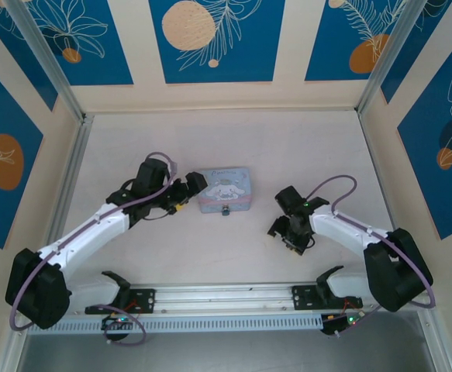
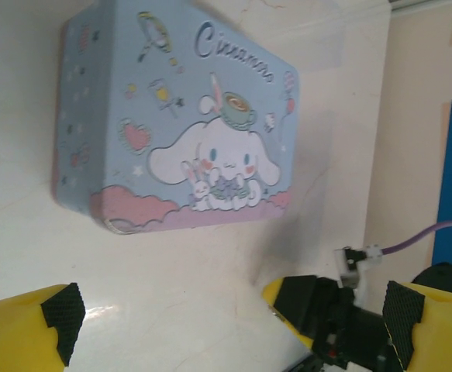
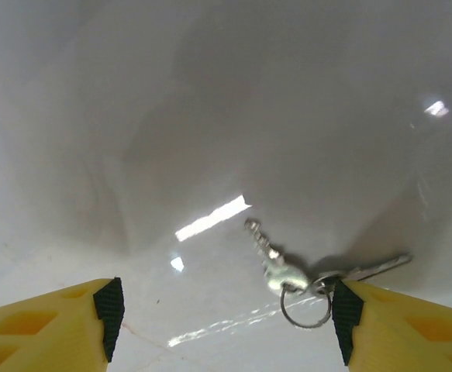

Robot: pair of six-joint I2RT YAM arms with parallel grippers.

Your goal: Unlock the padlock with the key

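Left gripper [image 2: 231, 310] and right gripper [image 3: 226, 310] stand open, both empty.
Thin silvery metal key [image 3: 276, 263] on ring [image 3: 305, 306] lies at 5 o'clock, beside right finger; tiny dark padlock [image 1: 226, 211], I think, at 6 o'clock of pale blue cartoon box [image 1: 224, 188].

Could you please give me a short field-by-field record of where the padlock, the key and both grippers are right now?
padlock: small dark item at the near edge of the cartoon box; too small to tell if it is locked
key: flat on the table, joined by a ring to a second key; not held
left gripper: open, holding nothing, beside the box's left end, apart from it
right gripper: open, low over the key, with the ring close to one finger
task status: key not yet picked up
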